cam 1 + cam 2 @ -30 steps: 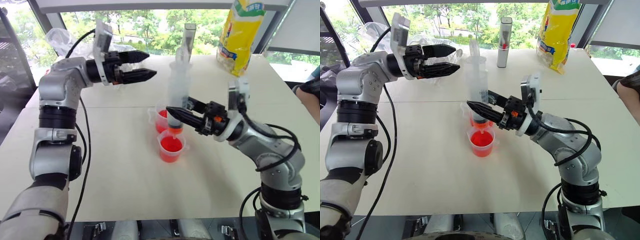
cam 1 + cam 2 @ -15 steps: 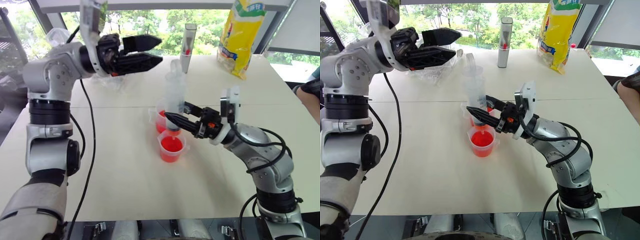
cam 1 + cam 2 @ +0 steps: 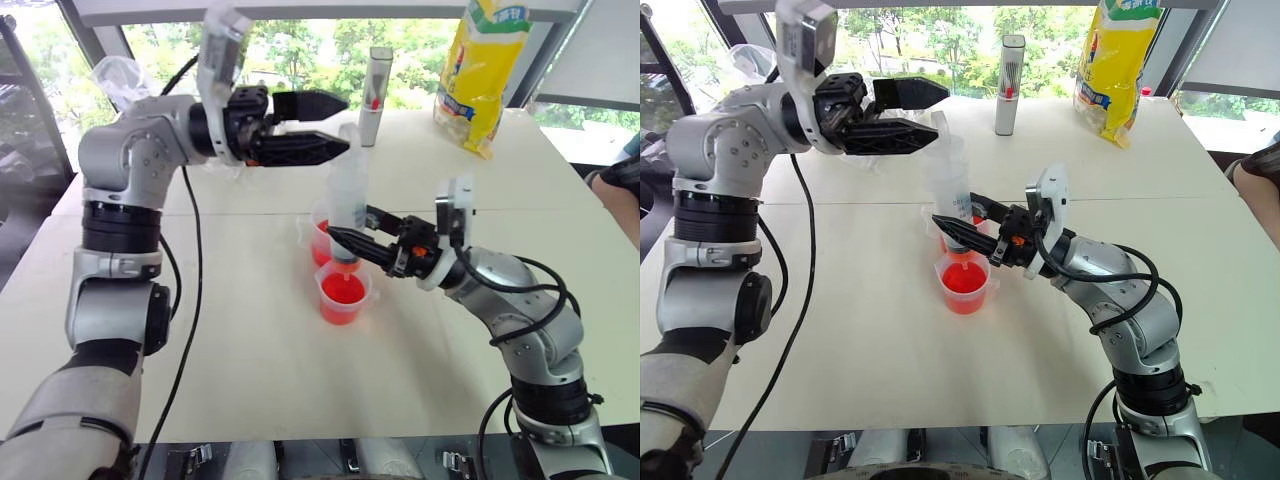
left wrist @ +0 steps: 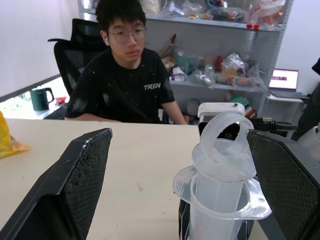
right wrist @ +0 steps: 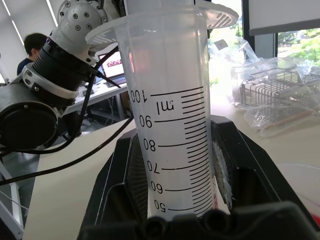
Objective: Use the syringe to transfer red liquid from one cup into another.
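On your left, raised above the white table point(image 3: 250, 380), your left gripper point(image 3: 335, 125) points sideways with its jaws spread wide, holding nothing. In the left wrist view its two fingers point(image 4: 82, 175) flank the plunger's ring top without touching it, and a seated person point(image 4: 127, 75) faces you across the table. Near the table's middle, the syringe point(image 3: 348, 205) stands upright, its orange tip point(image 3: 345, 266) just above the nearer cup point(image 3: 342, 292) of red liquid point(image 3: 342, 290); a second cup point(image 3: 320, 240) of red sits touching or almost touching behind it. To the right, your right gripper point(image 3: 345, 243) is clamped on the syringe's lower barrel. At the far edge stand a grey cylinder point(image 3: 378, 80) and a yellow bag point(image 3: 480, 70), well apart from the cups. Bare tabletop surrounds the cups on the near side.
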`<state>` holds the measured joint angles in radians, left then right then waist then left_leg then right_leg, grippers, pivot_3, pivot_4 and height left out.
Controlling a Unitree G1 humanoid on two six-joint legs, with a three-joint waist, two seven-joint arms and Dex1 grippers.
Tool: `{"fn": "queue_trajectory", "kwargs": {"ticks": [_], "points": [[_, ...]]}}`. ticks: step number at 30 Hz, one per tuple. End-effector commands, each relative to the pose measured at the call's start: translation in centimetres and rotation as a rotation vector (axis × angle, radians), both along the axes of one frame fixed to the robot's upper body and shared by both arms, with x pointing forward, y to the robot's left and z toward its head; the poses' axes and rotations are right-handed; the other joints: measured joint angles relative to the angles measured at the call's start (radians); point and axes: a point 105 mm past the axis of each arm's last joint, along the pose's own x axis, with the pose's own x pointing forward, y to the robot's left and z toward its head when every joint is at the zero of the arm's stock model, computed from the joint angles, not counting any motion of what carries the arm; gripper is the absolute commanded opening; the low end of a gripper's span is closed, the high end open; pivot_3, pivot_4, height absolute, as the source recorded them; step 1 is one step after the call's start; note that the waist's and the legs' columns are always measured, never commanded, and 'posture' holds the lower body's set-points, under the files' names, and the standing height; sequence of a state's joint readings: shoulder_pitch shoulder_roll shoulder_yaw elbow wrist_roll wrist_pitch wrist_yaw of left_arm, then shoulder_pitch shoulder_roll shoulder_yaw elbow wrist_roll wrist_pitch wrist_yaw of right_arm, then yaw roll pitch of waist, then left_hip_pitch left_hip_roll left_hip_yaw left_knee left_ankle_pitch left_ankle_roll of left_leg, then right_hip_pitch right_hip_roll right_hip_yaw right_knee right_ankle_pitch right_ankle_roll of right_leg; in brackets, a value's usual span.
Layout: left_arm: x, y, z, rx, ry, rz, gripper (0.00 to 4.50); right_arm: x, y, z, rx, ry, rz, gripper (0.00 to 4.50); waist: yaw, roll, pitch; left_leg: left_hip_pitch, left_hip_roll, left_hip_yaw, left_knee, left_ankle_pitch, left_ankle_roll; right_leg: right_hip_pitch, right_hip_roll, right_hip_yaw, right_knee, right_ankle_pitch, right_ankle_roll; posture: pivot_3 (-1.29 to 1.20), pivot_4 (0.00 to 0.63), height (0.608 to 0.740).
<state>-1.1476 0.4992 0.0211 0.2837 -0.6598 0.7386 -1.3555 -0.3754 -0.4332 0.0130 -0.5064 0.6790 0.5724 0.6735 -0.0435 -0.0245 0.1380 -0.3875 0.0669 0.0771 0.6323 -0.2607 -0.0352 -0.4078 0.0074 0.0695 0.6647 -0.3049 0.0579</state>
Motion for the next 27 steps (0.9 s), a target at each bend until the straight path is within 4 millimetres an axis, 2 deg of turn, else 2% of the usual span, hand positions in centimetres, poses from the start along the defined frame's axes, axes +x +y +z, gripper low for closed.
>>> {"fn": "queue_trajectory", "kwargs": {"ticks": [1, 8, 17, 23, 27], "points": [[-0.5, -0.4, 1.0, -0.009, -0.056, -0.020, 3.64, -0.4, 0.1, 1.3, 0.008, -0.063, 0.010, 1.40, 0.001, 0.000, 0.000, 0.000, 0.000, 0.000, 0.000, 0.000, 0.000, 0.000, 0.000, 0.000, 0.000, 0.000, 0.000, 0.00, 0.150, 0.740], [-0.9, -1.1, 0.9, -0.018, -0.054, -0.056, 0.09, -0.4, 0.1, 1.3, 0.007, -0.061, 0.007, 1.40, 0.000, 0.000, 0.000, 0.000, 0.000, 0.000, 0.000, 0.000, 0.000, 0.000, 0.000, 0.000, 0.000, 0.000, 0.000, 0.00, 0.150, 0.740], [-1.6, -1.7, 0.1, 0.007, -0.046, -0.087, 0.04, -0.5, 0.0, 1.2, 0.005, -0.059, 0.007, 1.40, 0.001, 0.000, 0.000, 0.000, 0.000, 0.000, 0.000, 0.000, 0.000, 0.000, 0.000, 0.000, 0.000, 0.000, 0.000, 0.00, 0.150, 0.740], [-2.5, -2.1, -1.6, 0.072, -0.047, -0.124, 0.04, -0.4, 0.0, 1.4, 0.014, -0.063, 0.010, 1.40, 0.000, 0.000, 0.000, 0.000, 0.000, 0.000, 0.000, 0.000, 0.000, 0.000, 0.000, 0.000, 0.000, 0.000, 0.000, 0.00, 0.150, 0.740], [-2.6, -2.2, -2.0, 0.080, -0.043, -0.128, 0.04, -0.4, -0.1, 1.5, 0.019, -0.065, 0.013, 1.40, 0.002, 0.000, 0.000, 0.000, 0.000, 0.000, 0.000, 0.000, 0.000, 0.000, 0.000, 0.000, 0.000, 0.000, 0.000, 0.00, 0.150, 0.740]]}}
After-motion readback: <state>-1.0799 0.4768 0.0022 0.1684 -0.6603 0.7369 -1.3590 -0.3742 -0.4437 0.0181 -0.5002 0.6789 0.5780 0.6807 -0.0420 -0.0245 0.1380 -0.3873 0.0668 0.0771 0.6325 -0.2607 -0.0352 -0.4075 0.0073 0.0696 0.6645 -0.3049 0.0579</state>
